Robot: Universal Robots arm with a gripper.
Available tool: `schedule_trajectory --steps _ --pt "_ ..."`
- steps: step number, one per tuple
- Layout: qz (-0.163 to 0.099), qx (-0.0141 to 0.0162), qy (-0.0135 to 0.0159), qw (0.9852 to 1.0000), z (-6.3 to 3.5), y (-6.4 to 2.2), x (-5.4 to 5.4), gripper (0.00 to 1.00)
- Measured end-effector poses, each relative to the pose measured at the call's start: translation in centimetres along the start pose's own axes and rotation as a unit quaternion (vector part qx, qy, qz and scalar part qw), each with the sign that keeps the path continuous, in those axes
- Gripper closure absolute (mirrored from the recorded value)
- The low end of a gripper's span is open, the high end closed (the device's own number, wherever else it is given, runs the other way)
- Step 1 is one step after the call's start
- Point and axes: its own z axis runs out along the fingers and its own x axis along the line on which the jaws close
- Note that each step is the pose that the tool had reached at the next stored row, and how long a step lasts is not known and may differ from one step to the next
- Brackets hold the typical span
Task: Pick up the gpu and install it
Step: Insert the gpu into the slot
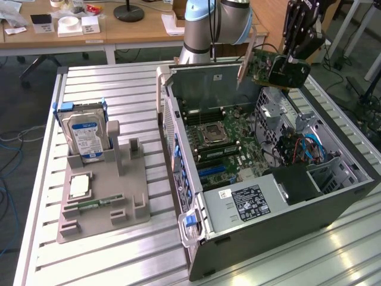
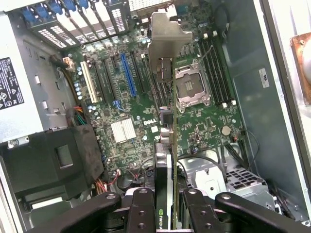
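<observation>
The gpu (image 1: 266,65), a green card with a dark face and a silver end bracket, hangs in the air above the far right corner of the open computer case (image 1: 196,238). My gripper (image 1: 296,58) is shut on its dark end. In the wrist view the gpu (image 2: 166,145) appears edge-on between my fingers (image 2: 144,208), its silver bracket (image 2: 167,36) pointing away over the green motherboard (image 2: 136,124). The card is well above the board, over the area between the blue slot (image 2: 127,73) and the processor socket (image 2: 192,87). It touches nothing in the case.
A grey holder (image 1: 104,196) on the slatted table at the exterior view's left carries a silver hard drive (image 1: 83,136), a processor chip (image 1: 79,186) and a memory stick (image 1: 90,204). Inside the case are the power supply (image 1: 250,202), a drive cage (image 1: 280,110) and cables (image 1: 306,149).
</observation>
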Motion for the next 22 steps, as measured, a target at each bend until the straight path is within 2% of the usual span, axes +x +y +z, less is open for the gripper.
schedule_trajectory --steps 5,10,22 --pt "-0.032 -0.0007 0.0013 0.9995 0.02 0.0 0.0 0.73" --pt "-0.071 -0.0016 0.003 0.9974 0.03 0.0 0.0 0.73" --pt "-0.075 -0.0017 0.0031 0.9972 0.04 0.0 0.0 0.73"
